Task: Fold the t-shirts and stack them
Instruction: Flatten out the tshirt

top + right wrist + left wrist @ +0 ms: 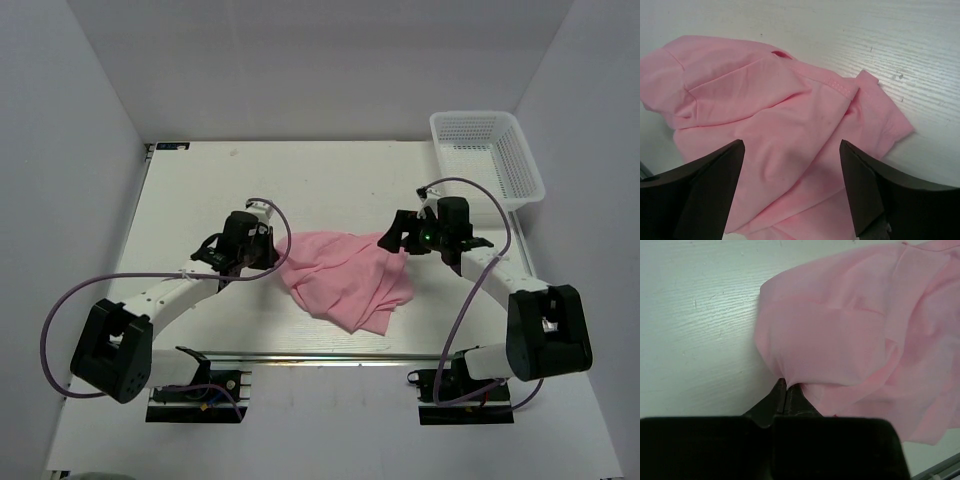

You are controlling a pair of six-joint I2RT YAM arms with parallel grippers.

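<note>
The light-pink t-shirt [345, 280] lies crumpled in a loose heap on the white table between the two arms. My left gripper [273, 252] is at the shirt's left edge. In the left wrist view its jaws [785, 384] are shut, pinching a fold of the pink fabric [850, 340] at their tips. At the heap's upper right edge, my right gripper [392, 240] stands open. In the right wrist view its fingers [792, 145] are spread wide just above the cloth [780, 115], holding nothing; a stitched hem and sleeve lie ahead of them.
A white plastic mesh basket [525, 170] stands at the far right corner of the table. A metal rail [330, 355] runs along the near edge between the arm bases. White walls close in the table on three sides.
</note>
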